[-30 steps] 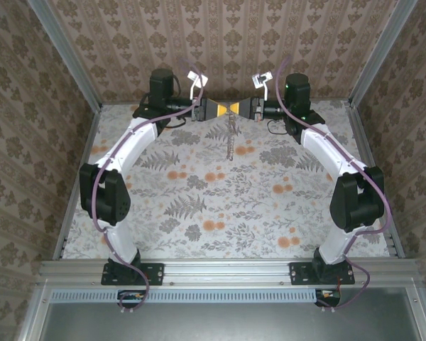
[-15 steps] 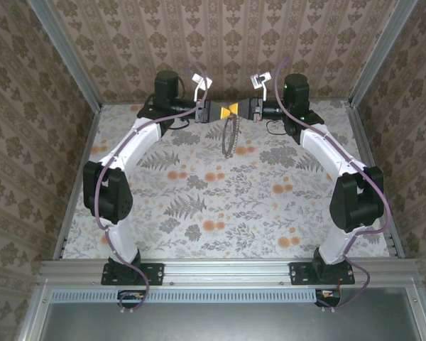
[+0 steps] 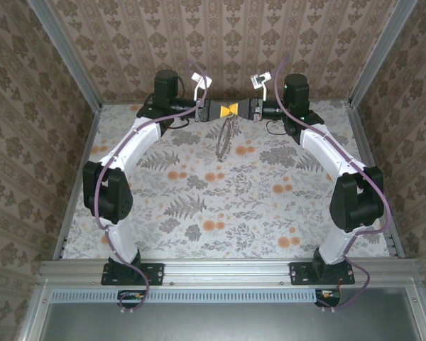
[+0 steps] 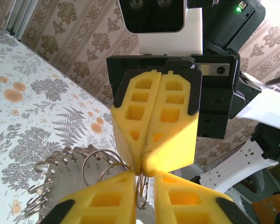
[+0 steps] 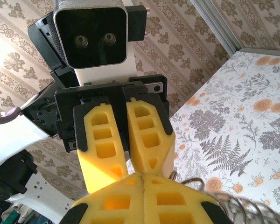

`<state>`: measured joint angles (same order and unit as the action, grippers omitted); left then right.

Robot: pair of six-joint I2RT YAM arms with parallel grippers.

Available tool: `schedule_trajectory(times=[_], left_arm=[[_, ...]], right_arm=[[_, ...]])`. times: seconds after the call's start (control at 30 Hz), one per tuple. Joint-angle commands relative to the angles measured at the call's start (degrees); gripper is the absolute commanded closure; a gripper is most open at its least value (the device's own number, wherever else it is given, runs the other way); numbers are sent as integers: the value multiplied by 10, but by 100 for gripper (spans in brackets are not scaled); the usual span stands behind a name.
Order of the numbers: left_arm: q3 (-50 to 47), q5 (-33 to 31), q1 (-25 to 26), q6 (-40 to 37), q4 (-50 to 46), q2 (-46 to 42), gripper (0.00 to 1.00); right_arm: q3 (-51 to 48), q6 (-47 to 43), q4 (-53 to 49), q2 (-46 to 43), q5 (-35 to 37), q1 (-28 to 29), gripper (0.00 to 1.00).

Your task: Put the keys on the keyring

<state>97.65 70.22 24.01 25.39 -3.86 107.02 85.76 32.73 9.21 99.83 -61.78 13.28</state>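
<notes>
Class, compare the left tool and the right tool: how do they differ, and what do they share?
The left tool has a narrow gap between its fingers, with keyring wire in it; the right tool has its fingers pressed flush together. In the top view the left tool points right, the right tool points left. Both have yellow fingers and meet tip to tip.
</notes>
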Motion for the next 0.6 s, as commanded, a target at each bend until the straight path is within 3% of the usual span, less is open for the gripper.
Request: schedule_trajectory(times=[0.0, 0.13, 0.27, 0.37, 0.43, 0.57], left_arm=[[19, 2, 0, -11, 7, 3, 92], [16, 2, 1, -8, 13, 3, 100], [14, 2, 3, -2, 24, 3, 100], [6, 0, 3, 12, 46, -2, 100], [2, -2, 3, 24, 65, -4, 100], [2, -5, 3, 46, 92, -5, 100]], right_arm=[[-1, -12, 12, -10, -9, 3, 100], [-1, -9, 15, -10, -8, 3, 100], [0, -2, 20, -13, -4, 3, 100], [-13, 15, 39, -28, 12, -3, 75], [-26, 29, 57, -44, 23, -10, 65], [-65, 35, 78, -83, 43, -26, 60]])
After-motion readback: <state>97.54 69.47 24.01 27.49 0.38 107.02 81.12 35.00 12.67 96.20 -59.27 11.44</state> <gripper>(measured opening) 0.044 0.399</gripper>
